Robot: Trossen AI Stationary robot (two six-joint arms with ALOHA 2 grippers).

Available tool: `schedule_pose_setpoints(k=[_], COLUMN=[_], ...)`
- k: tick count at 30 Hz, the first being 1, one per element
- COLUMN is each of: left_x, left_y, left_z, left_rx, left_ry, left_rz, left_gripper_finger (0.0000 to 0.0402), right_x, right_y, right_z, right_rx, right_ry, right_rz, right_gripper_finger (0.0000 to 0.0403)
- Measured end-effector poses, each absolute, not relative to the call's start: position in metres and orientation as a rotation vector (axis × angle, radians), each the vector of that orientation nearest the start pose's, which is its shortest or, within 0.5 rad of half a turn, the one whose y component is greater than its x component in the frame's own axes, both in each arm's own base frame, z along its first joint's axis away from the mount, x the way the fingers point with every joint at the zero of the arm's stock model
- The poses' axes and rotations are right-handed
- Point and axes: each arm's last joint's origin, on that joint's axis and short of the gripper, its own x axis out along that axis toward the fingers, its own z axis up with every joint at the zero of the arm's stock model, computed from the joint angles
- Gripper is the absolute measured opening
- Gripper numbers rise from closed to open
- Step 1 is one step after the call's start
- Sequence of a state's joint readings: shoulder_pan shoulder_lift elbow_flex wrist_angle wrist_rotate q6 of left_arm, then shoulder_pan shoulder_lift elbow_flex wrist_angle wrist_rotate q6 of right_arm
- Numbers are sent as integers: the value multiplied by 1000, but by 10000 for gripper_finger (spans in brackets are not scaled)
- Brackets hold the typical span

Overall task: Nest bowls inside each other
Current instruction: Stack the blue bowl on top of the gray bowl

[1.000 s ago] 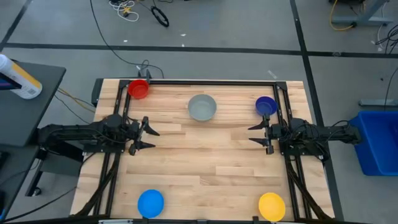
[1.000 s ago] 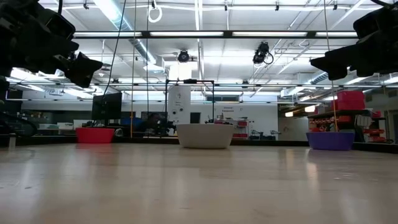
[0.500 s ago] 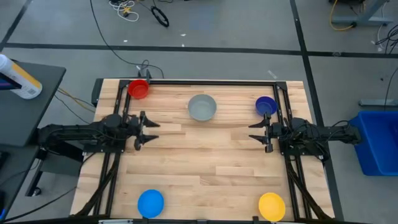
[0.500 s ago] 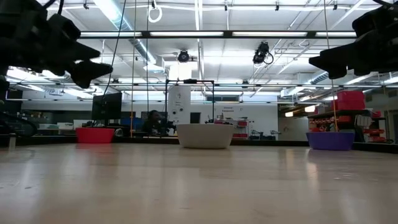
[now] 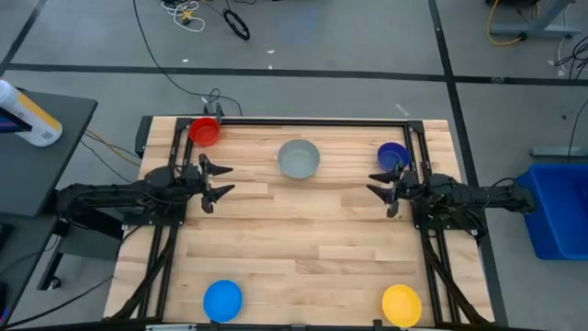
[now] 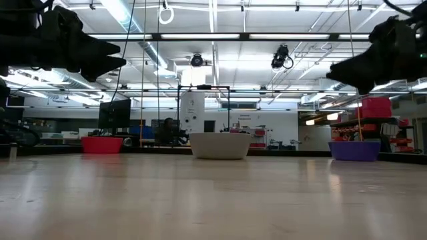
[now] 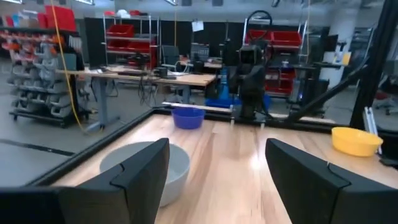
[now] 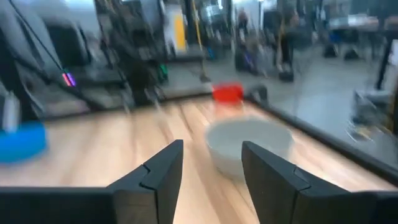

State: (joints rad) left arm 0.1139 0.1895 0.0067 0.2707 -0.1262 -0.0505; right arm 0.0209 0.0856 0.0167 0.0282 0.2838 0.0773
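Five bowls stand apart, each on its base, on the wooden table. The red bowl (image 5: 205,131) is at the far left, the grey bowl (image 5: 299,158) far middle, and the dark blue bowl (image 5: 392,155) far right. The light blue bowl (image 5: 222,300) is near left and the yellow bowl (image 5: 401,303) near right. My left gripper (image 5: 223,180) hovers open at the left side, pointing level toward the grey bowl (image 7: 149,168). My right gripper (image 5: 377,195) hovers open at the right side, beside the dark blue bowl, facing the grey bowl (image 8: 249,146). Neither holds anything.
Black frame rails (image 5: 312,120) run along the table's far edge and down both sides beside the arms. The wide wooden middle (image 5: 303,230) lies between the grippers. A dark side table with a bottle (image 5: 28,115) stands off the left edge, a blue bin (image 5: 556,207) off the right.
My left gripper has swung toward the table's far edge, rising a little and levelling out, and stays open. My right gripper has rolled and turned slightly in place. The bowls have not moved.
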Motion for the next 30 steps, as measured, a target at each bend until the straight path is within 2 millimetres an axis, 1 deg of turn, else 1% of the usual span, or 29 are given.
schedule_pose_setpoints(k=[3,7,9,11,13,16,19,24,27,30], left_x=[107,109,110,112,113,116,118,119,120,120], left_y=[17,19,19,20,21,21,21,22,21,21], left_z=[176,173,171,169,168,167,166,163,163,162], left_rx=[-46,-46,-46,-46,-45,-45,-45,-41,-41,-42], left_ry=[-91,-58,-36,-17,-7,4,9,41,47,47], left_rz=[276,321,342,366,385,391,391,392,384,367], left_gripper_finger=[274,274,274,274,274,274,274,274,274,274], right_x=[102,106,112,119,125,133,142,152,152,150], right_y=[-11,-17,-21,-27,-35,-47,-60,-84,-98,-112], right_z=[171,193,202,208,213,211,206,199,194,193], right_rx=[89,115,148,178,235,305,355,421,430,449], right_ry=[145,321,352,435,532,715,823,950,1029,1069], right_rz=[-326,-383,-414,-463,-557,-644,-718,-763,-799,-846], right_gripper_finger=[176,176,177,176,175,176,183,192,192,191])
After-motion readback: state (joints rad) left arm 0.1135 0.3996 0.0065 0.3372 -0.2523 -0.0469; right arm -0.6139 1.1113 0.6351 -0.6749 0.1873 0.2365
